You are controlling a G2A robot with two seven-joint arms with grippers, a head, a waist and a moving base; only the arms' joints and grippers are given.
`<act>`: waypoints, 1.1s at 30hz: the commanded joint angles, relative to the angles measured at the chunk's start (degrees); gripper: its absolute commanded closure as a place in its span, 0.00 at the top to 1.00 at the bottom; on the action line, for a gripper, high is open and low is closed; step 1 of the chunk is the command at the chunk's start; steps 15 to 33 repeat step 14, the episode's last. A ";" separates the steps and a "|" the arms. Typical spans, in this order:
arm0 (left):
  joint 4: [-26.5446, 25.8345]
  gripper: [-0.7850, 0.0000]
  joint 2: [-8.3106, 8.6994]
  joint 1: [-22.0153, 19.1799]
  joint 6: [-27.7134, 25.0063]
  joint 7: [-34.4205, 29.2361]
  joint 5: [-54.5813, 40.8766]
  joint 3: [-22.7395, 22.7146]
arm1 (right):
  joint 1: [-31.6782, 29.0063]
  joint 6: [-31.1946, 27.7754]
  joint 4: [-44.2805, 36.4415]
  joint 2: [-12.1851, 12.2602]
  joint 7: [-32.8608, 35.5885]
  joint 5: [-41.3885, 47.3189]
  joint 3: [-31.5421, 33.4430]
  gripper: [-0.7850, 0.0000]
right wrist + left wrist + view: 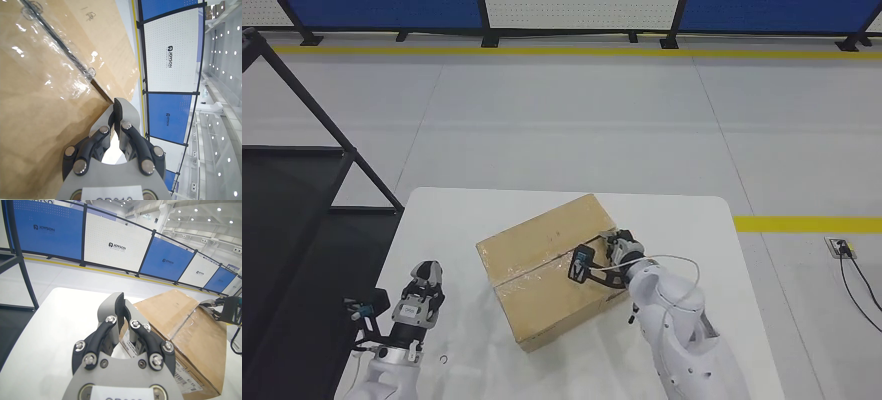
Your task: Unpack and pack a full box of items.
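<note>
A brown cardboard box (547,265) lies in the middle of the white table (702,230), its top flaps closed and sealed with clear tape (56,49) along the centre seam. My right gripper (117,107) is shut with nothing in it. Its tips rest at the end of that seam, on the box's right edge (608,240). The left wrist view shows the same gripper (205,303) at the box's far edge. My left gripper (122,303) is shut and empty, above the table to the left of the box (189,321), apart from it (426,275).
A black rack (302,200) stands off the table's left side. A small ring-like object (444,360) lies on the table near the left arm. Shipping labels (181,370) cover the box's side facing the left arm. Bare table lies behind and right of the box.
</note>
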 commanded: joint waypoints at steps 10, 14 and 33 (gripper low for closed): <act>-0.31 0.00 0.03 0.17 -0.30 -0.07 -0.21 -0.39 | -4.28 4.17 -7.33 0.85 3.81 0.80 5.66 0.00; -0.41 1.00 0.09 0.18 -1.17 -0.70 -0.94 -0.76 | -7.72 7.72 -12.17 1.19 5.61 2.35 9.65 1.00; -0.41 1.00 0.09 0.18 -1.17 -0.70 -0.94 -0.76 | -7.72 7.72 -12.17 1.19 5.61 2.35 9.65 1.00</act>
